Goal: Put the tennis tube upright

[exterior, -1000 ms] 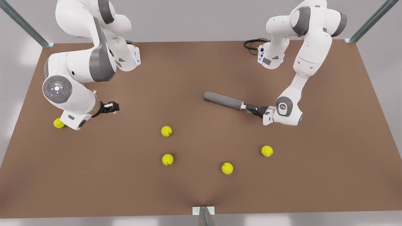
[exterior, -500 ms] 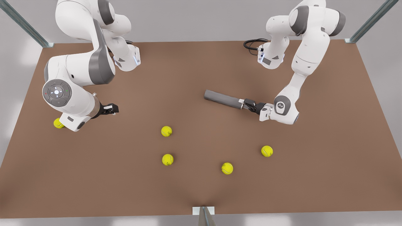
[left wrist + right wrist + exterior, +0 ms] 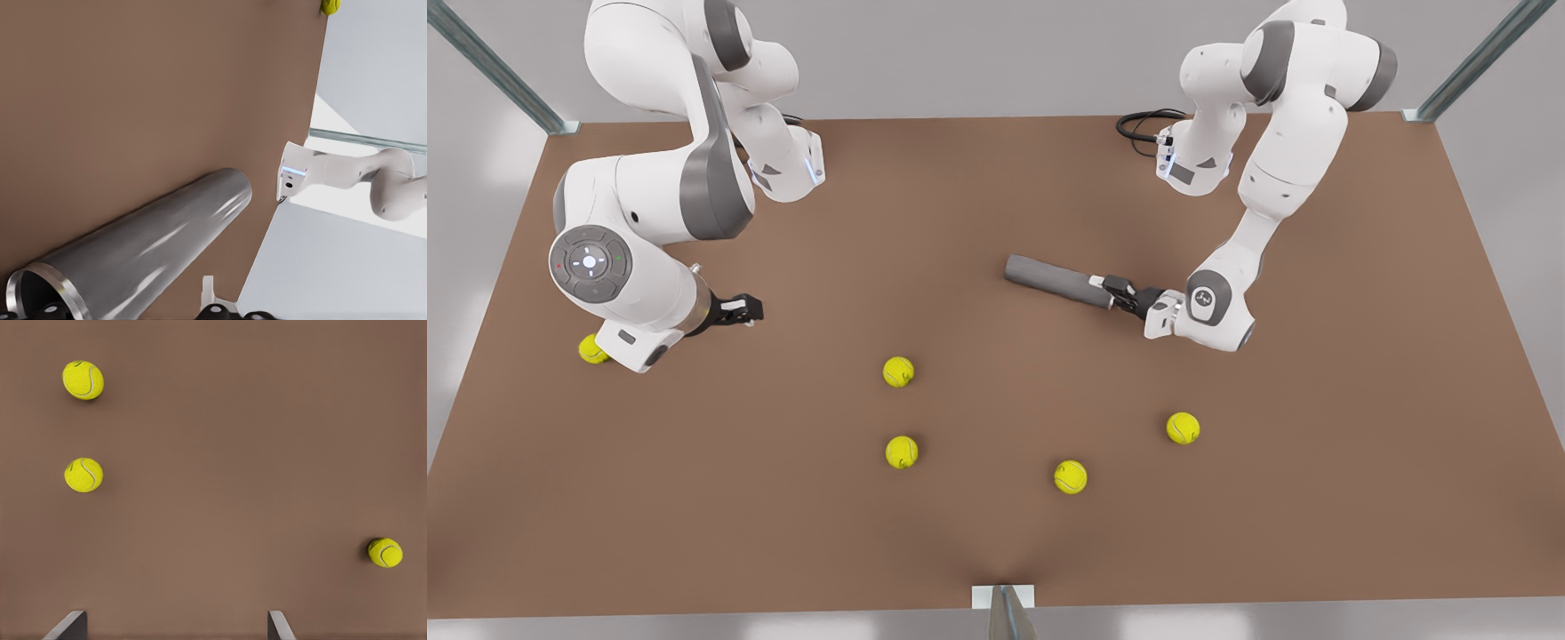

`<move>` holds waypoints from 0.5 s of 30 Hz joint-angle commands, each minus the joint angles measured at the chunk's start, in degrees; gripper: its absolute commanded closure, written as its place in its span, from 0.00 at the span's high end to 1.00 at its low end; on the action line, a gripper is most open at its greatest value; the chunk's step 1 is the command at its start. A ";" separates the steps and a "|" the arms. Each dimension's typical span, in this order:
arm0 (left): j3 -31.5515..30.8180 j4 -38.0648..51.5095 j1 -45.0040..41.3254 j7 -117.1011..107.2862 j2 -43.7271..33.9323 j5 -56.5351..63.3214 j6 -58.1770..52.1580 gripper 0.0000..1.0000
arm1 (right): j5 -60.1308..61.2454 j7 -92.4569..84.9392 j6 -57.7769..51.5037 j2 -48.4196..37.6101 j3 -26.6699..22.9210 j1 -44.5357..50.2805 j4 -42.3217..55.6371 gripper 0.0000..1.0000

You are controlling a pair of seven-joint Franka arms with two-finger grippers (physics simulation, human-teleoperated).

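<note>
The tennis tube lies flat on the brown table, a dull-grey cylinder with its silvery rim toward the front view's right. My left gripper is at that rim end, open, its fingers straddling the tube's end; one white fingertip stands apart from the tube's side. My right gripper waits open at the front view's left, high over bare table, with nothing between its fingers.
Several yellow tennis balls lie loose, and one under the right arm's wrist. A black cable loops at the back. Bare table lies around the tube's far end.
My left gripper has slid along the table toward the front view's left, from just off the tube's rim to over its end. The tube has not moved. The right arm barely shifted.
</note>
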 commanded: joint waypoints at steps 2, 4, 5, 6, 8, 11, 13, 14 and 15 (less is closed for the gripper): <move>-0.02 0.01 0.00 -1.26 -0.02 0.10 -0.22 0.67 | 0.13 0.59 -0.03 -0.16 -0.02 0.00 0.02 1.00; -0.02 0.10 0.00 -1.26 -0.02 0.10 -0.39 0.56 | 0.14 0.67 -0.03 -0.25 -0.02 0.00 0.29 1.00; -0.02 0.10 0.09 -1.26 -0.02 0.10 -0.39 0.53 | 0.05 0.59 0.06 -0.25 -0.02 -0.09 0.55 1.00; -0.02 0.10 0.09 -1.26 -0.02 0.10 -0.39 0.51 | -0.04 0.59 1.19 -0.25 -0.02 -0.17 0.55 1.00; -0.02 0.19 0.18 -1.61 -0.11 0.10 -0.48 0.43 | 0.22 0.59 2.08 -0.25 0.07 0.18 0.64 1.00; -0.02 0.28 0.27 -1.61 -0.20 0.28 -0.74 0.39 | 1.36 0.59 2.51 0.01 0.51 2.11 0.29 1.00; -0.02 0.28 0.27 -1.61 -0.55 0.36 -0.83 0.37 | 2.07 0.59 5.07 1.33 0.51 1.85 0.02 1.00; -0.02 0.36 0.27 -1.61 -0.64 0.36 -1.27 0.36 | 2.07 -0.20 6.90 3.09 0.51 1.67 0.11 1.00; -0.02 0.45 0.27 -1.70 -0.99 0.45 -1.27 0.34 | 1.89 0.06 7.35 2.92 0.16 1.41 0.11 1.00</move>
